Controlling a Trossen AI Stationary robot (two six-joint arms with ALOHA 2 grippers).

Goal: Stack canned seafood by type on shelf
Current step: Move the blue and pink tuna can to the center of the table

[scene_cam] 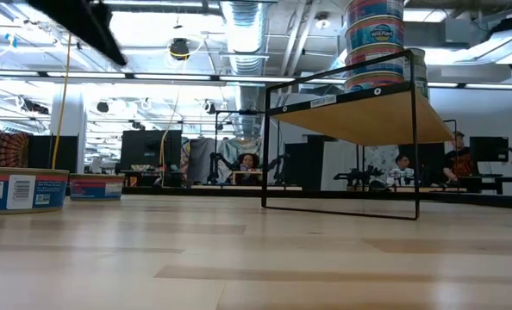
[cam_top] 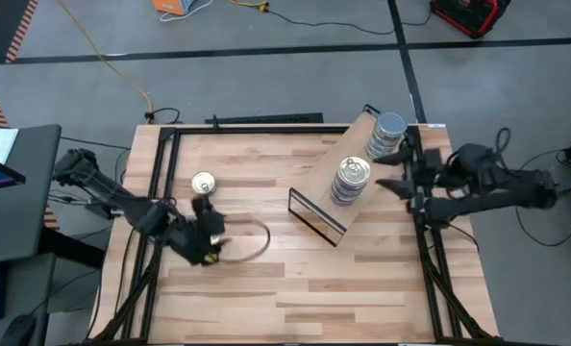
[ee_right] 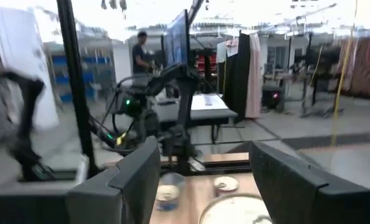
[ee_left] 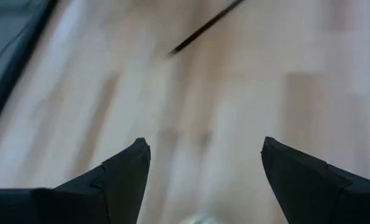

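Tins [cam_top: 351, 181] stacked on shelf [cam_top: 316, 183]; left gripper [ee_left: 203, 163] fingers spread wide, empty

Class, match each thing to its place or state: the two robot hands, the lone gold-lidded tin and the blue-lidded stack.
Things:
1. left hand
2. right hand
3. lone gold-lidded tin
4. blue-lidded stack

Places or states:
A. stands on the shelf
B. sits on the tabletop, off the shelf
C. open, over the table's left part
D. open, beside the shelf at the table's right edge

Pairs: 1-C, 2-D, 3-B, 4-A
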